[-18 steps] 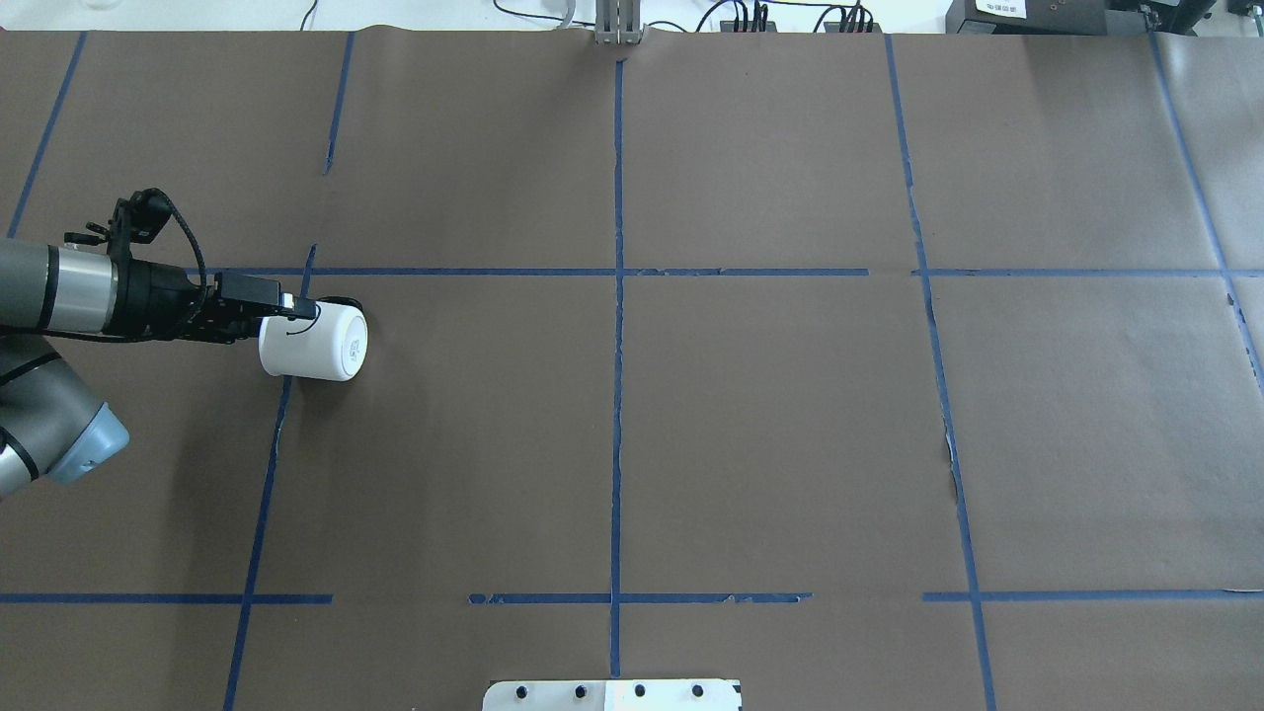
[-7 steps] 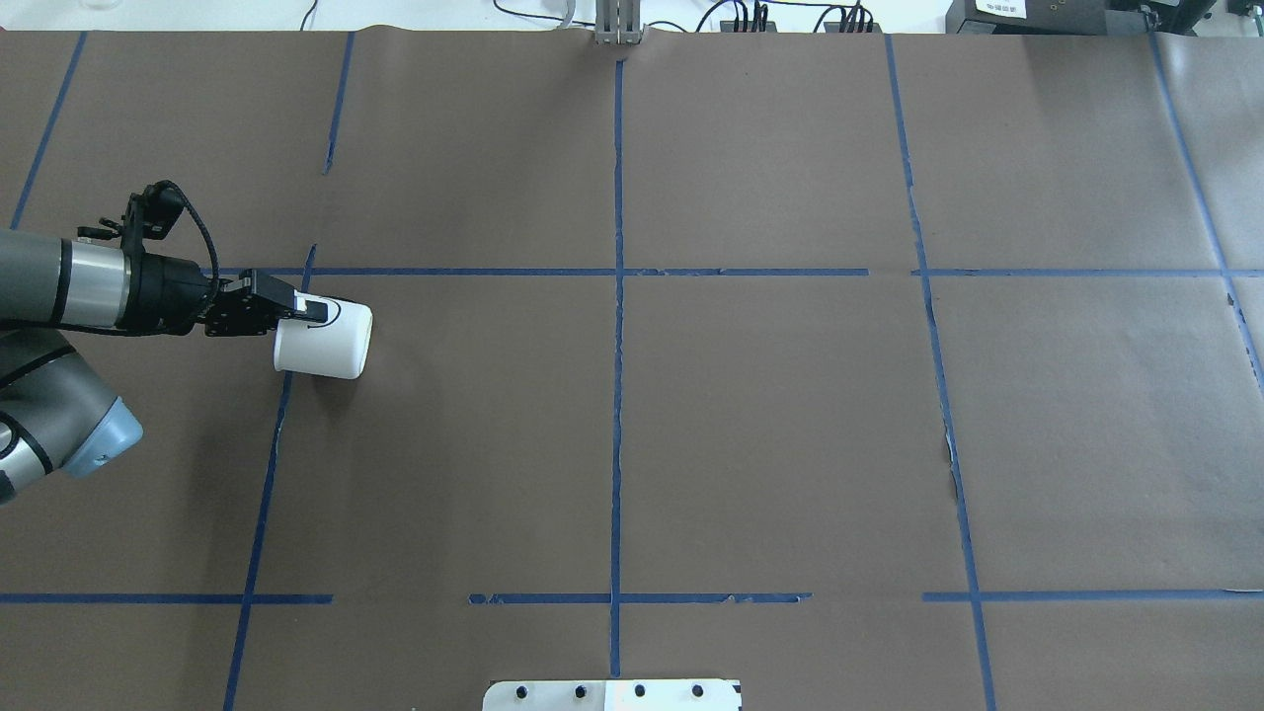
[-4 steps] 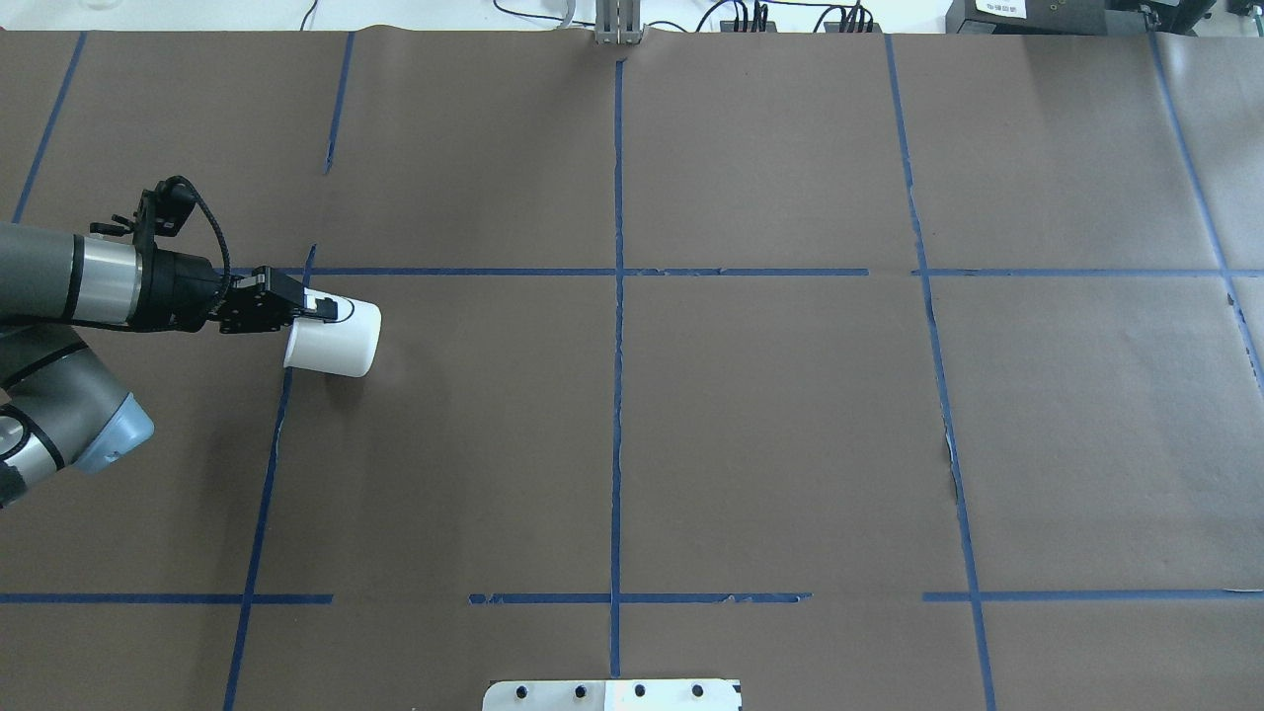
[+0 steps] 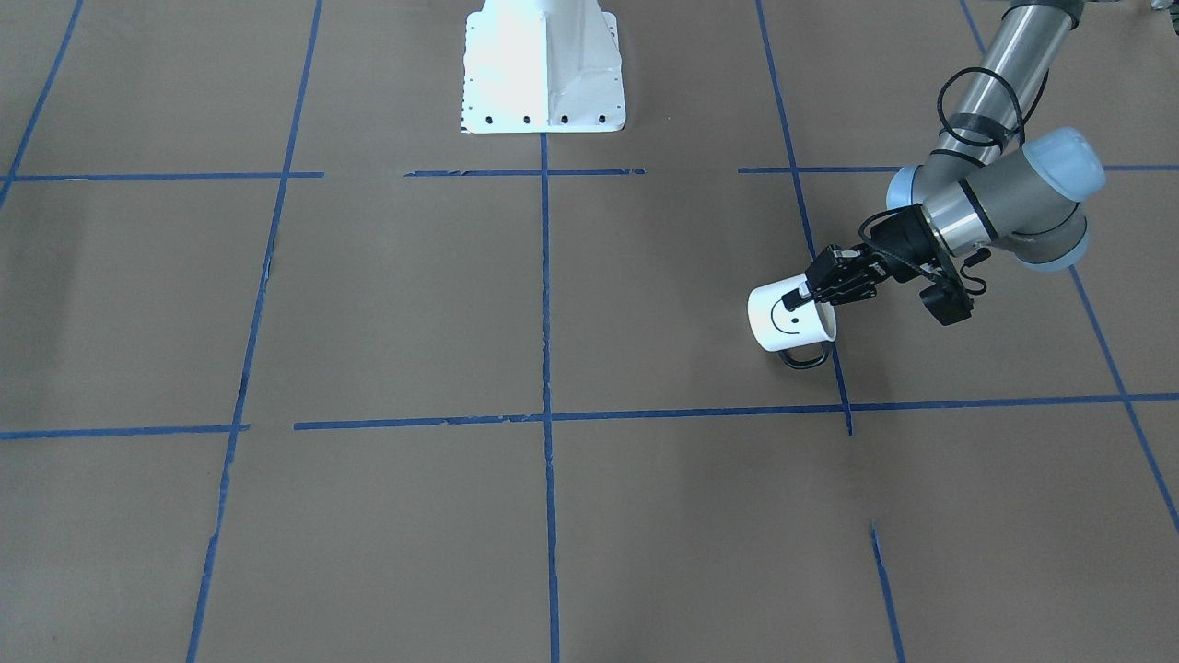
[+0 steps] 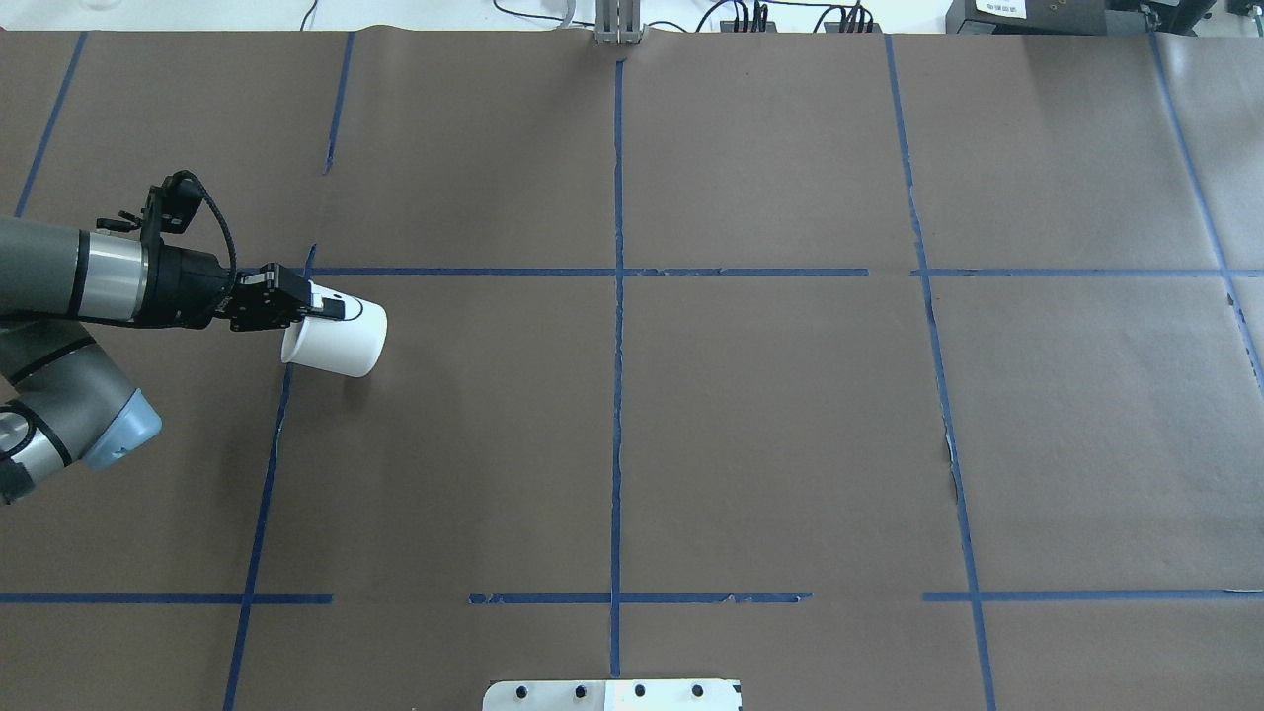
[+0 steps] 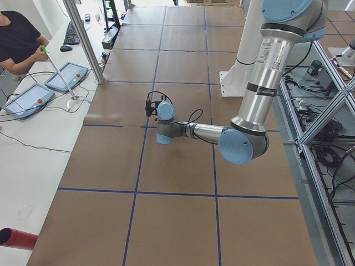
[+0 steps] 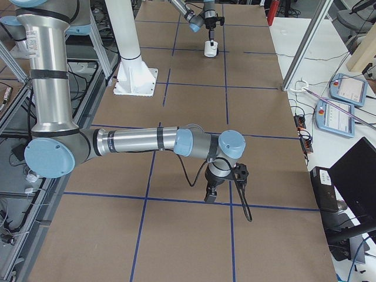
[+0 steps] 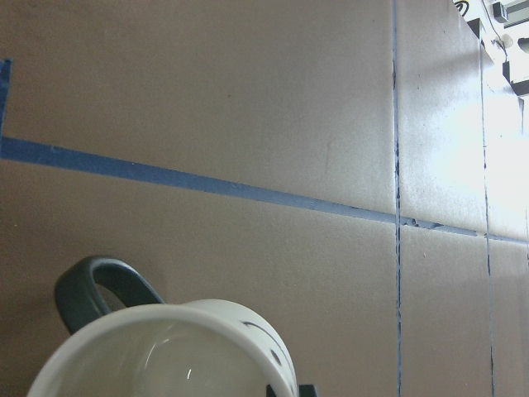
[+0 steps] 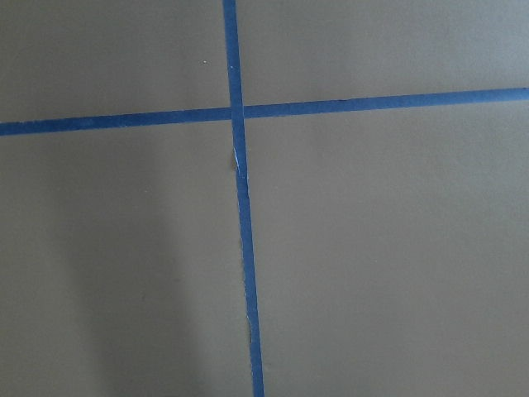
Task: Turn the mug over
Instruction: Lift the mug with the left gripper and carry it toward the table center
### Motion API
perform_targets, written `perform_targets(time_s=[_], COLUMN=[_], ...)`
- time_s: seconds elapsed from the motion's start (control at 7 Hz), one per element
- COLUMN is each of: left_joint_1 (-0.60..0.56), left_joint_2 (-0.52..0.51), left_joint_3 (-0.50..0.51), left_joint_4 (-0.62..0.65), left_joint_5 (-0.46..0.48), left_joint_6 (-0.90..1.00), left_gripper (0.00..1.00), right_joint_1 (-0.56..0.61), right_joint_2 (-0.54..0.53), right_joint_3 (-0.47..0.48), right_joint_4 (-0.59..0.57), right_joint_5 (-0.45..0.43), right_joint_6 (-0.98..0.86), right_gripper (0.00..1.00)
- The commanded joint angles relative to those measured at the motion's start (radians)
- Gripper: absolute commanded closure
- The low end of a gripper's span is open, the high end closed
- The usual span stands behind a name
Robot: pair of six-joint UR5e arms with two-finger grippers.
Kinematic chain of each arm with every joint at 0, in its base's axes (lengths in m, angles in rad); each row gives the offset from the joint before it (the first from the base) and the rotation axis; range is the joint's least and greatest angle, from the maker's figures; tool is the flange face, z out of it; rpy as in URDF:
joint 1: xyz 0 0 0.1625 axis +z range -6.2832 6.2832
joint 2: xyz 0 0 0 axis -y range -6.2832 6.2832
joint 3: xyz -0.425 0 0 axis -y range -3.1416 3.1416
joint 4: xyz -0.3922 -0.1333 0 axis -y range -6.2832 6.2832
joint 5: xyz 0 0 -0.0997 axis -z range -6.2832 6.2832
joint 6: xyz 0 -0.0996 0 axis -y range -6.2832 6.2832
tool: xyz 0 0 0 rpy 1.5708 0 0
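Note:
The white mug [image 5: 341,341] with a black smiley face [image 4: 785,318] and black handle [image 4: 803,354] hangs tilted at the table's left side, mouth toward my left gripper. My left gripper [image 5: 321,306] is shut on the mug's rim, one finger inside and one outside. Whether the mug touches the paper, I cannot tell. The left wrist view shows the mug's open mouth [image 8: 165,356] and handle [image 8: 91,289]. My right gripper [image 7: 210,197] shows only in the exterior right view, pointing down over a blue line; I cannot tell if it is open or shut.
Brown paper with a grid of blue tape lines [image 5: 617,296] covers the table. The white robot base [image 4: 543,64] stands at the near edge. A person [image 6: 16,39] and control tablets [image 6: 66,76] are on a side table beyond the far edge.
My left gripper has moved slightly right and away with the mug and turned it. The mug's base, seen from overhead earlier, no longer shows.

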Motion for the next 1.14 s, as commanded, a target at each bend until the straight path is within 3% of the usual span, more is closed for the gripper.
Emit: perform_targets(time_s=[0.0,0.57,1.0], left_joint_1=[0.000,0.007,0.036], left_joint_2=[-0.033,-0.158,-0.270], left_joint_3=[-0.037,-0.203,-0.244], left_joint_4=[0.064,0.484,0.727], left_joint_5=[-0.033,-0.055,0.009], left_joint_6=[-0.048,-0.046,-0.027], left_gripper=[1.00,1.00,1.00], right_joint_1=[0.000,0.000,0.000], right_joint_2=[0.000,0.000,0.000], right_joint_3=[0.000,0.000,0.000], right_joint_4=[0.000,0.000,0.000], right_joint_5=[0.000,0.000,0.000], right_joint_6=[0.000,0.000,0.000], right_gripper=[0.00,0.00,0.00])
